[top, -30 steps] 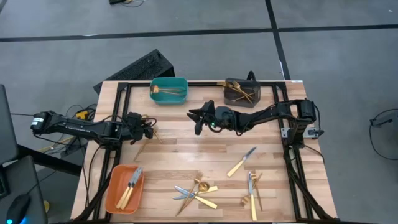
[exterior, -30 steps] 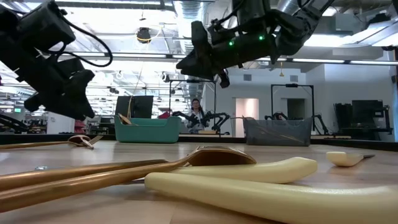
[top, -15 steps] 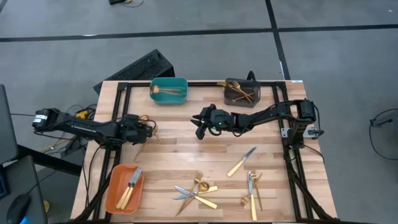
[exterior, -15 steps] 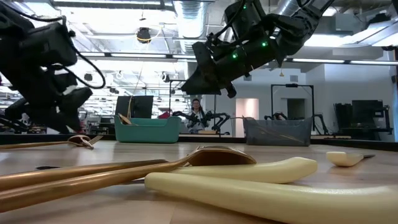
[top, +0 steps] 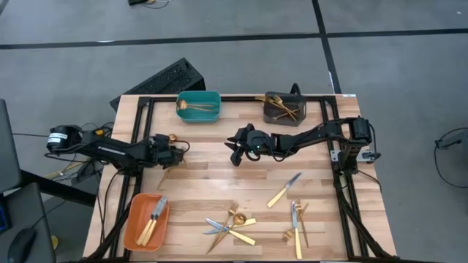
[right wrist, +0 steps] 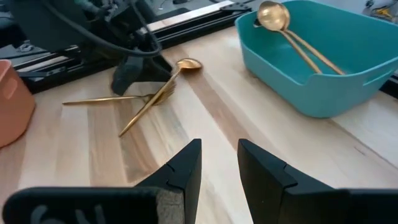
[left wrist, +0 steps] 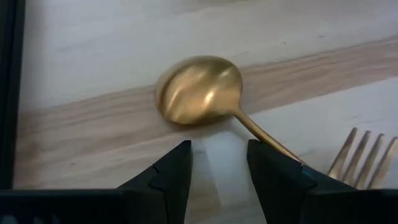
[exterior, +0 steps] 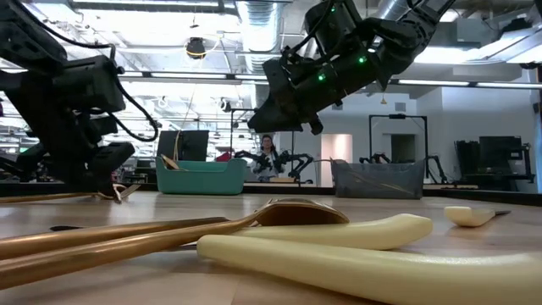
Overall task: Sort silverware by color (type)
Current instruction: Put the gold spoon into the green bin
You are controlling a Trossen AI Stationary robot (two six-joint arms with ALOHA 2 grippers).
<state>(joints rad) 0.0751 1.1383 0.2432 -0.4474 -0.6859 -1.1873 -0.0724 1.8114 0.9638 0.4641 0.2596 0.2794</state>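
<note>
Success is depending on the left gripper (left wrist: 217, 171), its fingers parted and empty over the gold spoon (left wrist: 202, 92) lying beside a fork (left wrist: 364, 155), not straddling the thin neck squarely, while the right gripper (top: 235, 148) is hanging open mid-table.

A broad strip of bare worktop (top: 219, 183) runs between the two arms and the cutlery clutter (top: 234, 225) along the near edge, giving open passage there. The right claw (top: 235, 150) hangs above the middle with nothing beneath it. The left claw (left wrist: 217, 180), fingers apart, crowds a gold spoon (left wrist: 202, 96) with a fork (left wrist: 367, 158) just beside. The teal bin (top: 199, 107) and dark grey bin (top: 284, 108) block the far edge; the orange bin (top: 146, 221) fills the near left corner.
</note>
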